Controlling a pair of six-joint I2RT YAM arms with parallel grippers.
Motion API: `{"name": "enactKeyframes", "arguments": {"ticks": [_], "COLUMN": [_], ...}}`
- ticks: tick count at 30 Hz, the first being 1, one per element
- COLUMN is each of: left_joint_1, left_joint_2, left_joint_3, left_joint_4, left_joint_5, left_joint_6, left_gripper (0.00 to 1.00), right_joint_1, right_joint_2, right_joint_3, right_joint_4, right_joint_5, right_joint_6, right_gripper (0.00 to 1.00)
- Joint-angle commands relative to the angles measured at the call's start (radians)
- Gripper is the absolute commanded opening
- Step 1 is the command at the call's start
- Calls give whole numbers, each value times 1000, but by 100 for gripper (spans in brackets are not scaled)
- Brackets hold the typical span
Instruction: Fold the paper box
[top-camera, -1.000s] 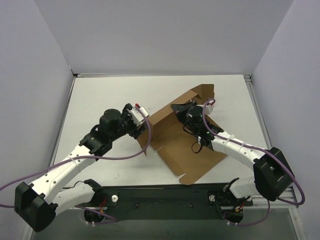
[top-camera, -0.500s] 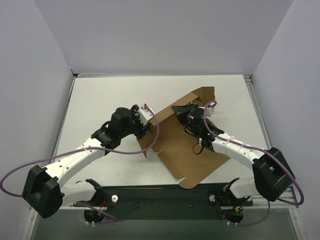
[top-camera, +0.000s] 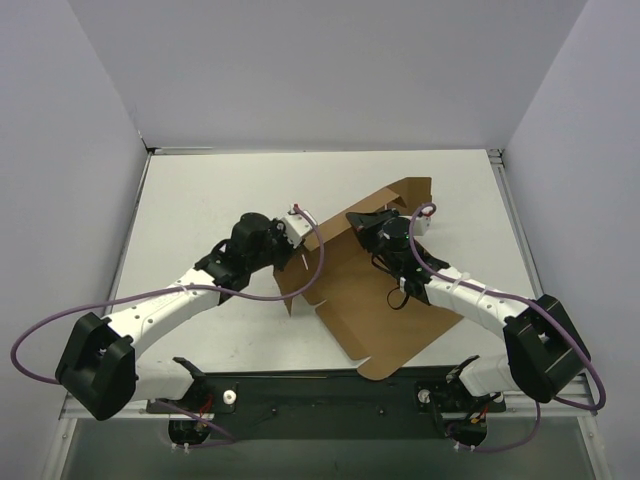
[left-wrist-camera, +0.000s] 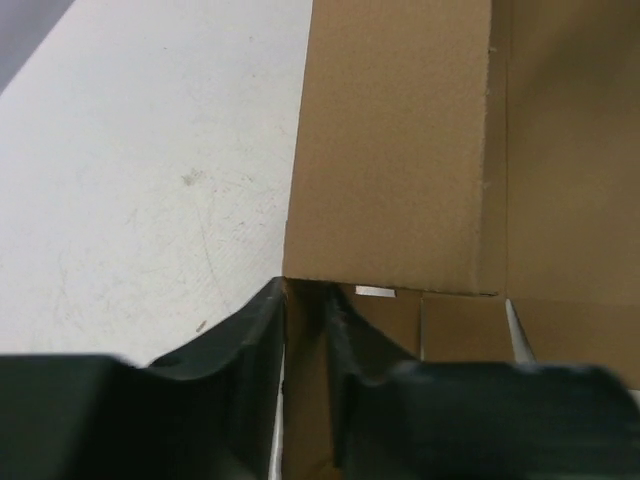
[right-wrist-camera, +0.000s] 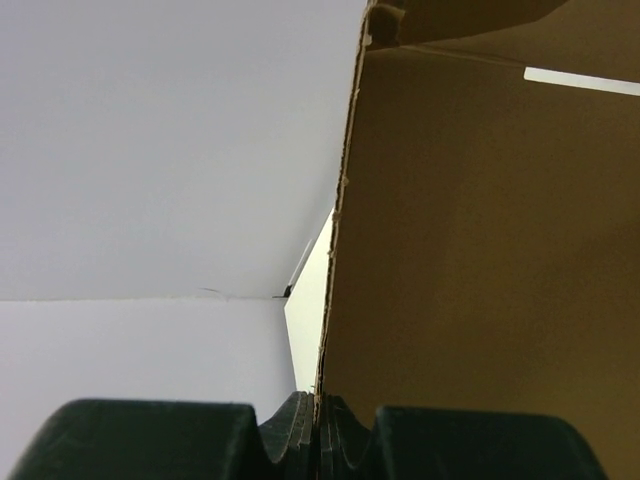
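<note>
Currently box spans centre frame between the 2 holds: left gripper clenched on its left flap, right gripper clenched on the raised upper panel.

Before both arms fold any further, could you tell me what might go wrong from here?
1. The left gripper pinches only the edge of a raised flap of the cardboard box; it could slip off and the flap drop back.
2. The right gripper also holds a thin edge; opposing pulls might tear or miscrease the cardboard.
3. The rest lies loose on the table, so it may slide rather than bend.
</note>
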Motion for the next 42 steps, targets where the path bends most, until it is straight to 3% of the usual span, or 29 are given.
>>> {"name": "enactKeyframes", "arguments": {"ticks": [1,3,4,6,7,10,17,23,34,42], "left_joint_1": [0,0,0,0,0,11,115,152,192,210], "left_joint_2": [-2,-2,-3,-3,-5,-5,44,87,144,141], "left_joint_3": [46,46,47,53,65,91,199,253,297,306], "left_joint_4": [56,51,44,28,7,-64,-217,-291,-368,-368], "left_joint_5": [24,29,34,35,37,72,220,241,285,285], "left_joint_6": [-16,-15,-12,-7,-7,-6,-58,-101,-134,-147], "left_gripper": [12,3,0,0,0,0,0,0,0,0], "right_joint_1": [-7,-7,-6,-6,-1,22,193,345,514,531], "right_joint_2": [-40,-55,-63,-97,-115,-190,-255,-162,240,313], "right_joint_3": [-13,-34,-48,-85,-98,-172,-302,-320,-65,-13], "right_joint_4": [62,85,92,100,97,112,126,223,352,283], "right_joint_5": [0,-3,-5,-5,0,18,-29,52,87,149], "right_joint_6": [-45,-74,-102,-140,-190,-345,-788,-977,-1173,-1199], "right_gripper": [0,8,19,35,48,63,66,65,68,67]}}
